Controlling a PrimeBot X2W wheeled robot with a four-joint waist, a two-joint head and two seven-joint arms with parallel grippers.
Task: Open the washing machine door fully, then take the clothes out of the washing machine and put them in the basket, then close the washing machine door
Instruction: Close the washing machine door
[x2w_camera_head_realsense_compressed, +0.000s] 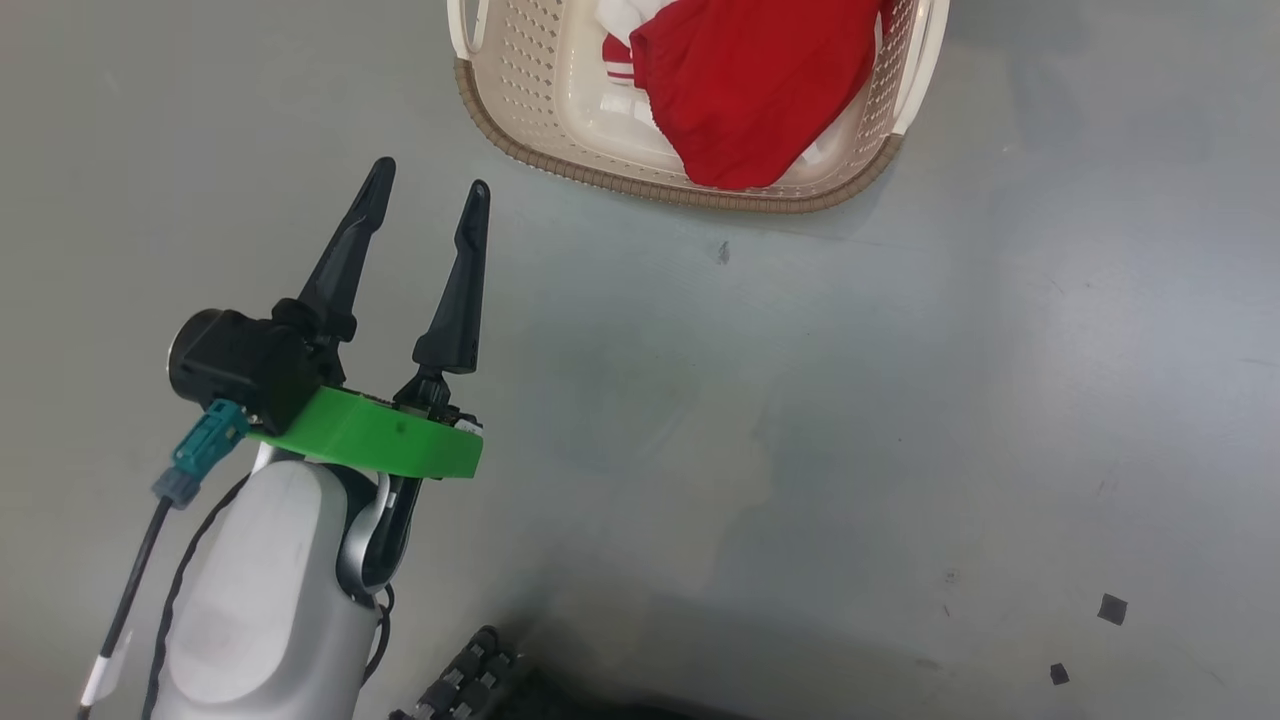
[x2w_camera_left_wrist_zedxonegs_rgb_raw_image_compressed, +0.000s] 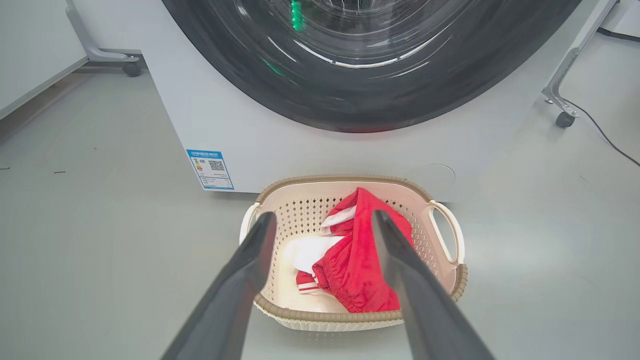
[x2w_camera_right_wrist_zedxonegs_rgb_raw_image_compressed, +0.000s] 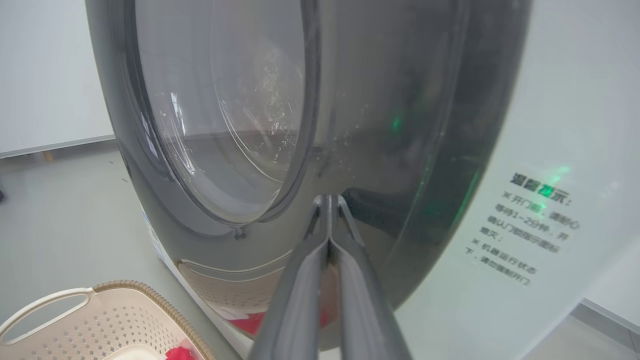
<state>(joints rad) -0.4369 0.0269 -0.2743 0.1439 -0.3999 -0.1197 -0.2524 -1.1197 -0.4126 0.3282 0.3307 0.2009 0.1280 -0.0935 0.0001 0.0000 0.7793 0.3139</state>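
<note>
At the left of the head view, the left gripper (x2w_camera_head_realsense_compressed: 432, 177) hangs over the grey floor (x2w_camera_head_realsense_compressed: 900, 400), its jaws spread wide and holding nothing; its pale forearm is cut off by the bottom edge. Further right the basket (x2w_camera_head_realsense_compressed: 600, 180) stands on the floor, its far side cropped by the top edge. The clothes (x2w_camera_head_realsense_compressed: 760, 90) lie heaped inside it, red folds covering most of the white trim, so no lettering can be read. From the left wrist, the washing machine (x2w_camera_left_wrist_zedxonegs_rgb_raw_image_compressed: 300, 145) stands just behind the basket with a small blue label (x2w_camera_left_wrist_zedxonegs_rgb_raw_image_compressed: 210, 169) at its lower corner. Only the lower arc of the washing machine door (x2w_camera_left_wrist_zedxonegs_rgb_raw_image_compressed: 350, 100) fits in, and it looks closed against the front. The right gripper (x2w_camera_right_wrist_zedxonegs_rgb_raw_image_compressed: 330, 197) has its jaws pressed together, empty, tips at the door's glossy black ring. Whether they touch it cannot be told.
</note>
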